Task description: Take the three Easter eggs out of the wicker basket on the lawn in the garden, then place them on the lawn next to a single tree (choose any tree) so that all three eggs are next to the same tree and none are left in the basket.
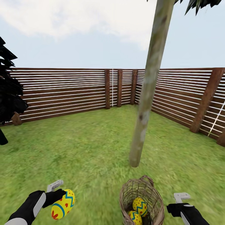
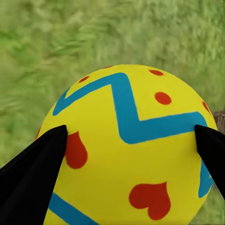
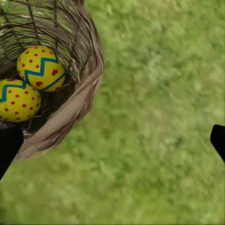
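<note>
Left tool (image 1: pixel 59 200) is clamped on one egg (image 1: pixel 63 204), left of the basket (image 1: pixel 142 200); right tool (image 1: pixel 175 206) is apart. Next: set it by the tree (image 1: pixel 147 103) beyond the basket, where two eggs (image 1: pixel 139 207) remain.

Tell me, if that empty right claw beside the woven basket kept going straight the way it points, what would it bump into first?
Most likely bare green lawn. The right gripper, jaws wide open, looks along its fingers at grass, with the brown wicker basket off to one side. Depth is hard to judge.
</note>
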